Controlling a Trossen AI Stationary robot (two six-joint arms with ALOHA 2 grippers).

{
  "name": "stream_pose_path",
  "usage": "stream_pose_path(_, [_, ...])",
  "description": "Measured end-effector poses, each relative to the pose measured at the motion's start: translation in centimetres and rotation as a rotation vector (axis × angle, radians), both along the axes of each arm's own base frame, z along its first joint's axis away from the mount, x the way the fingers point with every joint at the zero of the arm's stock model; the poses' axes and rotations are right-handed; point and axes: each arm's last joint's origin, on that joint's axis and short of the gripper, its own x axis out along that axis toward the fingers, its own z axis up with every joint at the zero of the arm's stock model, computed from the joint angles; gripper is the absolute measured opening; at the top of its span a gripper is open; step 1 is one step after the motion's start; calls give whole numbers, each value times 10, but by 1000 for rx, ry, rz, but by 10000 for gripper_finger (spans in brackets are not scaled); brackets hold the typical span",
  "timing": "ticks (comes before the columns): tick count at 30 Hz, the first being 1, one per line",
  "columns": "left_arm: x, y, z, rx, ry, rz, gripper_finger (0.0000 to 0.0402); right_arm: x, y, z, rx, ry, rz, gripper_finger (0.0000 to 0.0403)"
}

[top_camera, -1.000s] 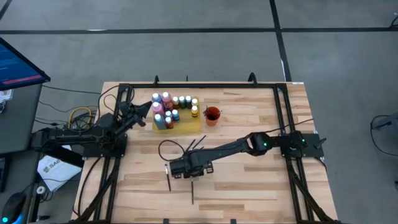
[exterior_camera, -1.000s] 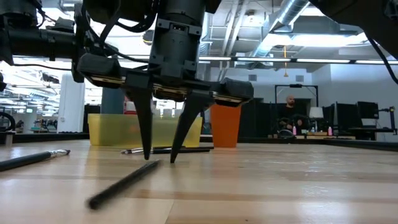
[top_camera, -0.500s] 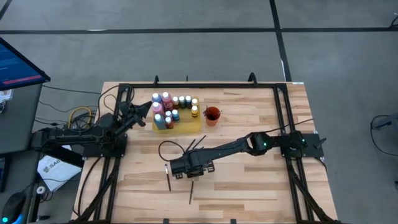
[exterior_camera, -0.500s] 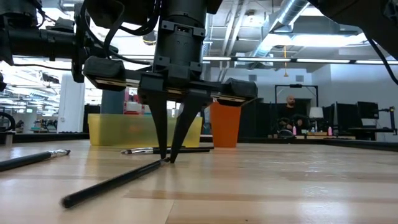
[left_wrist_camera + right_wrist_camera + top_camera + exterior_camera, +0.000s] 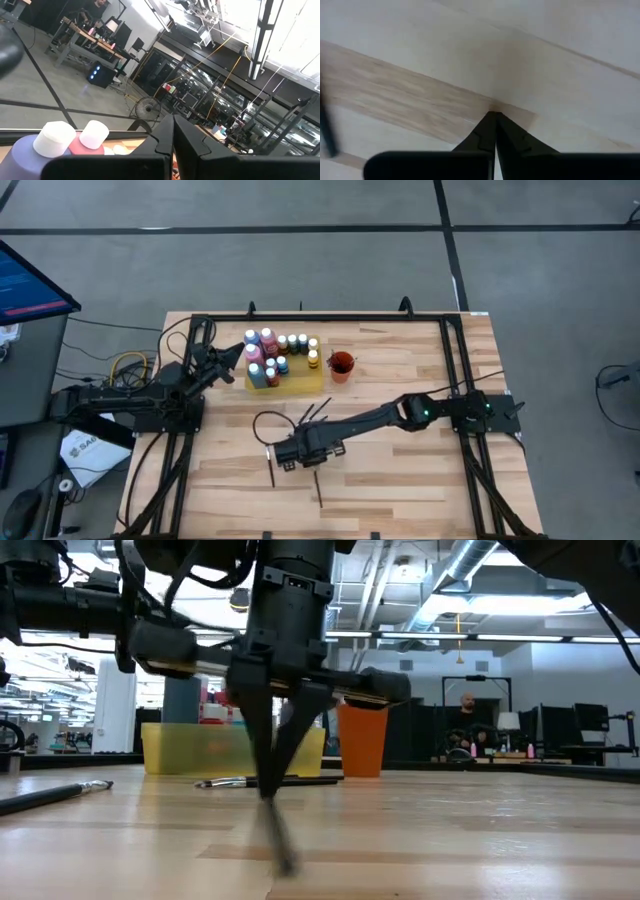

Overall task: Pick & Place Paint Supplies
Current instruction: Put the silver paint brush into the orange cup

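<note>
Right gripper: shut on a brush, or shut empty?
Shut on a brush. The right gripper has its fingertips pressed together on a brush; another lies loose on the table beside it.

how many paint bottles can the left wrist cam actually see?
2. A blue bottle and a pink bottle side by side, both white-capped, just past the left fingers. More may be hidden behind those.

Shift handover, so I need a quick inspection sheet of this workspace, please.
Surface: wooden table.
Job's things: paint bottles grouped in yellow bin; brushes loose on the table.
Also the job's: orange cup beside the bin.
Grippers: left gripper shut beside the bottles; right gripper shut at the table, a brush between its fingers.
Cables: yellow cables off the table's left edge.
Surroundings: person at a far desk.
</note>
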Motion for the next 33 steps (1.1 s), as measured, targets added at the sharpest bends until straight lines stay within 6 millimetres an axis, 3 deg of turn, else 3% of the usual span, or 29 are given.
stream_pose_path(10, [0, 0, 0, 0, 0, 0, 1, -9, -10, 55, -187, -128, -26, 0])
stream_pose_path(14, [0, 0, 0, 0, -1, 0, 1, -25, -24, 90, -350, -135, -52, 0])
stream_pose_path(19, [0, 0, 0, 0, 0, 0, 1, -45, -61, 138, -578, -139, -39, 0])
stream_pose_path(24, [0, 0, 0, 0, 0, 0, 1, -63, -112, 184, -762, -141, 22, 0])
stream_pose_path(30, [0, 0, 0, 0, 0, 0, 1, -84, -163, 221, -934, -88, 70, 0])
stream_pose_path(33, [0, 0, 0, 0, 0, 0, 1, -90, -175, 234, -1037, -69, 66, 0])
